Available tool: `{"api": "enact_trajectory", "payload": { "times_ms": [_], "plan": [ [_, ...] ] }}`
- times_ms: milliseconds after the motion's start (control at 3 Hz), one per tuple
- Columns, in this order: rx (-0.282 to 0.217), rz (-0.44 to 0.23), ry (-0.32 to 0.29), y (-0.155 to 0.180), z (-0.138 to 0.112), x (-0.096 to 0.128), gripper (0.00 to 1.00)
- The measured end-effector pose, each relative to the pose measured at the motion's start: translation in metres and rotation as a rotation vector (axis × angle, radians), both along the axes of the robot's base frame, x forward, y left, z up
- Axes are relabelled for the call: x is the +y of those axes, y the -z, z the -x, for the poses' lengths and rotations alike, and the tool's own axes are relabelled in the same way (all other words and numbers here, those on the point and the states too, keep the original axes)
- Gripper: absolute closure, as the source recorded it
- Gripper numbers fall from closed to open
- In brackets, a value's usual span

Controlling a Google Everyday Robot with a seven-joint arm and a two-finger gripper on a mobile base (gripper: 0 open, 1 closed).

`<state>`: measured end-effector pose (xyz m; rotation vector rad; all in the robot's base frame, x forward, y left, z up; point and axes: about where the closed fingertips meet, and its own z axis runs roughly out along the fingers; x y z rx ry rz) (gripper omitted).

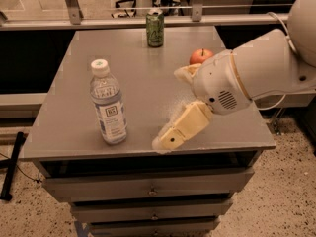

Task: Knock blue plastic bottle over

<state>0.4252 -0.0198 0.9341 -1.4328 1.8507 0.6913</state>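
The blue plastic bottle [107, 103] stands upright near the front left of the grey table [143, 73]. It is clear, with a white cap and a pale blue-and-white label. My gripper [166, 140] is low over the table's front edge, a short way to the right of the bottle and apart from it. The white arm reaches in from the right.
A green drink can [154, 28] stands at the back of the table. A red apple [200, 56] lies at the right, partly hidden behind my arm. Drawers sit below the tabletop. A rail runs behind the table.
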Motion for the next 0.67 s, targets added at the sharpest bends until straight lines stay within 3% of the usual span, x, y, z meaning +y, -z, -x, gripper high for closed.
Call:
{"api": "enact_trajectory", "payload": {
  "times_ms": [333, 667],
  "plan": [
    [-0.002, 0.005, 0.0, 0.0, 0.0, -0.001, 0.0],
    [-0.029, -0.061, 0.007, 0.007, -0.006, 0.015, 0.0]
  ]
}}
